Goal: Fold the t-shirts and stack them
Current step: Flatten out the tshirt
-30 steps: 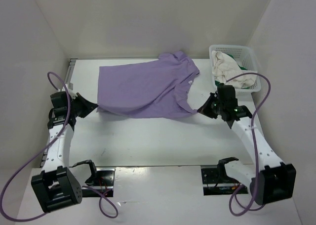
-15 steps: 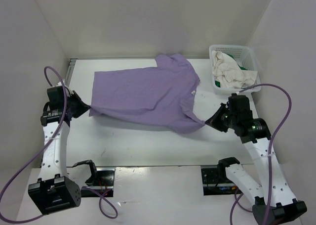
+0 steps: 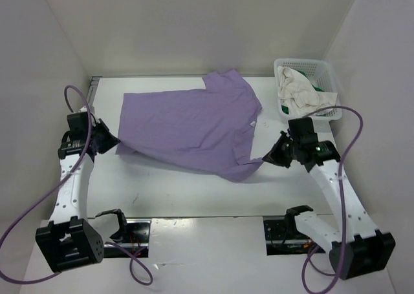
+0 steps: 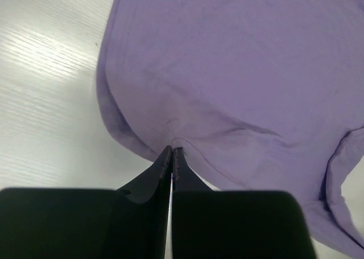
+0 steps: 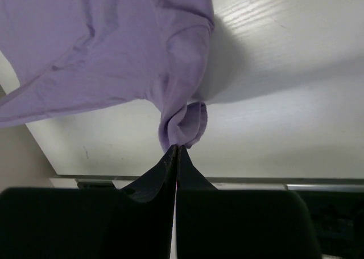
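Note:
The lavender-purple t-shirt (image 3: 187, 129) is spread across the middle of the table, held between both arms. My left gripper (image 3: 115, 141) is shut on its left hem edge, as the left wrist view shows (image 4: 172, 149). My right gripper (image 3: 265, 157) is shut on a bunched right corner of the shirt (image 5: 185, 125), which hangs from the jaws. The cream-white t-shirt (image 3: 299, 90) lies crumpled in the basket at the back right. A bit of the bright green t-shirt (image 3: 320, 85) shows beneath it.
The white lattice basket (image 3: 328, 72) stands at the back right corner, just behind my right arm. White walls close the table on the left, back and right. Purple cables loop from both arms.
My right gripper has moved toward the front and slightly right with its corner, slackening the shirt's right side. My left gripper shifted a little left. The shirt's near edge sagged lower.

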Controlling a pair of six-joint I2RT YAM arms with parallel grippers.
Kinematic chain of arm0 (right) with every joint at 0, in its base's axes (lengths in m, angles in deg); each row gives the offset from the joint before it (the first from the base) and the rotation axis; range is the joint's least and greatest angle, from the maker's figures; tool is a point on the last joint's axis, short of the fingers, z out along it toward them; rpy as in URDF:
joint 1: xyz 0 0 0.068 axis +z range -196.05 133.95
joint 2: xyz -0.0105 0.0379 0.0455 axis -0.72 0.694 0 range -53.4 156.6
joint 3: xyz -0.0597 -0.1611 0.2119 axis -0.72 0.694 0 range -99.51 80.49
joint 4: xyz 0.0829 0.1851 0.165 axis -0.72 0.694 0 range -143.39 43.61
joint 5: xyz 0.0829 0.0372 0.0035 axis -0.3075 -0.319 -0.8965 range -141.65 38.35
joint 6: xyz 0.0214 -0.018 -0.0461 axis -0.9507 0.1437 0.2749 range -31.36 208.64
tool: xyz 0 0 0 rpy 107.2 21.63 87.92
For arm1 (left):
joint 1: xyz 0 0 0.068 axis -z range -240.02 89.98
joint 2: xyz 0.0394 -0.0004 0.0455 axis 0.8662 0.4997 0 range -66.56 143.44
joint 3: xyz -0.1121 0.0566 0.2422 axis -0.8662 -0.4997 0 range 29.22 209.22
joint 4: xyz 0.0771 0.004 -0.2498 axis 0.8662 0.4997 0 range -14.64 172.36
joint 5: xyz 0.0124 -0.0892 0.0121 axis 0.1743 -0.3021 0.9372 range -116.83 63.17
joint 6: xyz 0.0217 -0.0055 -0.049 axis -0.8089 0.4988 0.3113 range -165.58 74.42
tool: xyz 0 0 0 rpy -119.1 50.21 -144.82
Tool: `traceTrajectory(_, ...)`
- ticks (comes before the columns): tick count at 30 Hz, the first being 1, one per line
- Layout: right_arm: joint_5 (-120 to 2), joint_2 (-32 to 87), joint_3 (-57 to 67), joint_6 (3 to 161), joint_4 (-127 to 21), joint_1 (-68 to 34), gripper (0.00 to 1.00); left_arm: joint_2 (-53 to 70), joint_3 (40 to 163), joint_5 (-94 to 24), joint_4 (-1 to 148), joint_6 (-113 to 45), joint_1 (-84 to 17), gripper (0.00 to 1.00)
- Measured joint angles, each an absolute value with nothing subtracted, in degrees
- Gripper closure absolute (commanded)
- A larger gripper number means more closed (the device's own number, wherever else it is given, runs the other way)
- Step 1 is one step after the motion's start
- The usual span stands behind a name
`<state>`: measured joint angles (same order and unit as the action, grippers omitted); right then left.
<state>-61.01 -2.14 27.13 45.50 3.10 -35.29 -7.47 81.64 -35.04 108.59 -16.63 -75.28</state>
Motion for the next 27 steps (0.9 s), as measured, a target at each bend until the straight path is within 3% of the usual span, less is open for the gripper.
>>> traceTrajectory(12,-62.8,27.4,17.8,46.1,-19.3,-35.2,1.0,9.5,80.4,-37.0,98.3,-13.6,-75.2,1.0)
traceTrajectory(17,-62.3,24.1,16.0,48.5,-19.1,-36.7,1.0,7.0,81.4,-38.4,98.8,-13.2,-76.3,1.0)
traceTrajectory(21,-61.8,23.9,-3.2,50.7,-13.1,-40.5,1.0,7.6,93.3,-43.4,100.8,-10.6,-76.6,1.0)
traceTrajectory(27,-55.9,24.0,-39.6,54.4,-12.9,-36.5,1.0,7.7,123.5,-45.8,101.9,-9.0,-75.9,1.0)
